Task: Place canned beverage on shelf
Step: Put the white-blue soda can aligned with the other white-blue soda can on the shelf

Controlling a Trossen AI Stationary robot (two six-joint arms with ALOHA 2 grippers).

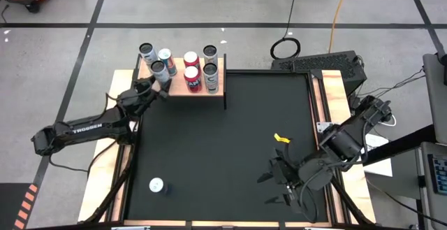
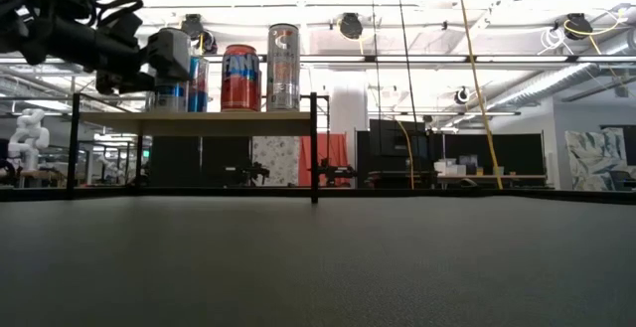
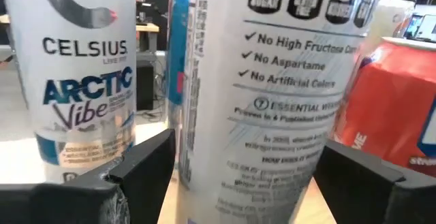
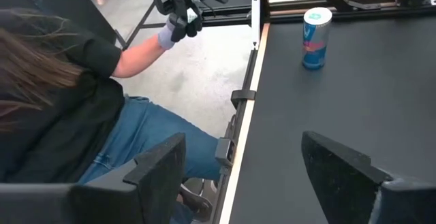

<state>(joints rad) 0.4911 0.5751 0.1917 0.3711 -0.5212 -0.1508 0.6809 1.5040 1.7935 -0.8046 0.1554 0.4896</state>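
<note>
- The shelf [image 1: 183,89], a flat pale-wood board on a thin black frame, stands at the far left corner of the black-matted worktop [image 1: 223,153], raised so the cans sit above the mat.
- Seven upright cans show on it in the high view, packed in two rows, among them a red can [image 1: 193,78] and a tall white slim can [image 1: 160,70] at the front left. I judge the tight grouping is meant to keep room for more.
- The left hand [image 1: 159,90] is at the shelf's left end, its dark fingers [image 3: 139,173] set apart on either side of the tall white slim can. The left wrist view shows a gap between each finger and the can wall, so it straddles the can rather than clamps it; I read this as a can just set down or about to be let go.
- That can stands upright on the board, close beside a white can lettered "Arctic Vibe" [image 3: 85,81], so any withdrawal needs to go straight back to avoid knocking a neighbour.
- One blue-and-silver can [image 1: 156,185] stands alone near the front left of the mat, not yet shelved and probably the next to fetch.
- The right hand [image 1: 283,181] waits over the mat's front right, fingers apart, holding nothing.
- A small yellow piece shows on that hand.
- A person in blue jeans [image 4: 136,142] sits beside the worktop.
</note>
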